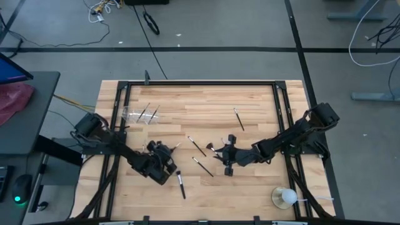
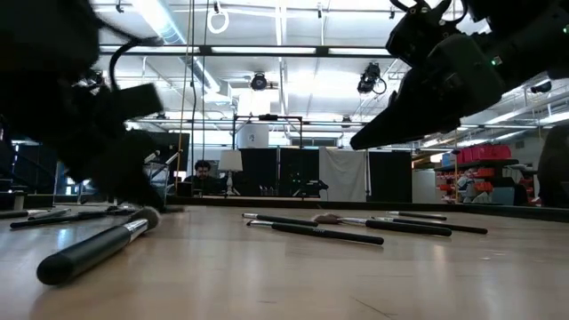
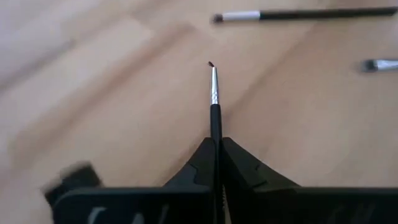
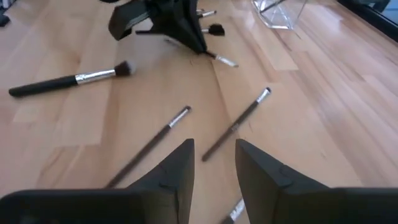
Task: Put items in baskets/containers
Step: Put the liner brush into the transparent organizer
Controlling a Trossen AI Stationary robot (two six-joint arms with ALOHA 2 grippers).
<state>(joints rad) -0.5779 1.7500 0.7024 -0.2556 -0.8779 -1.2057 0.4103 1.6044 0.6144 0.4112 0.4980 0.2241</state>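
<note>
My left gripper (image 1: 167,150) is low over the table's middle-left and shut on a thin dark makeup brush (image 3: 214,93) with a silver ferrule. My right gripper (image 1: 223,153) hovers open at mid-table and touches nothing. Two slim brushes (image 4: 155,140) (image 4: 239,121) lie flat on the wood just beyond its fingers. More brushes lie loose: a thicker one (image 1: 181,185) near the front and one (image 1: 238,119) farther back. The clear holder (image 1: 134,114) stands at the far left with two brushes (image 1: 150,113) leaning in it. My left gripper pinches the thin brush by its dark handle (image 3: 216,124), just behind the ferrule, between the two shut fingers. The brush lies along the fingers, and its ferrule and bristle tip (image 3: 211,64) stick out past the fingertips. Whether the tip touches the wood, I cannot tell.
A white ball on a small dish (image 1: 286,197) sits near the table's front right corner. The black frame rails (image 1: 200,82) border the wooden top. In the low view a thick-handled brush (image 2: 98,249) lies close in front. A person sits far behind the table (image 2: 204,173).
</note>
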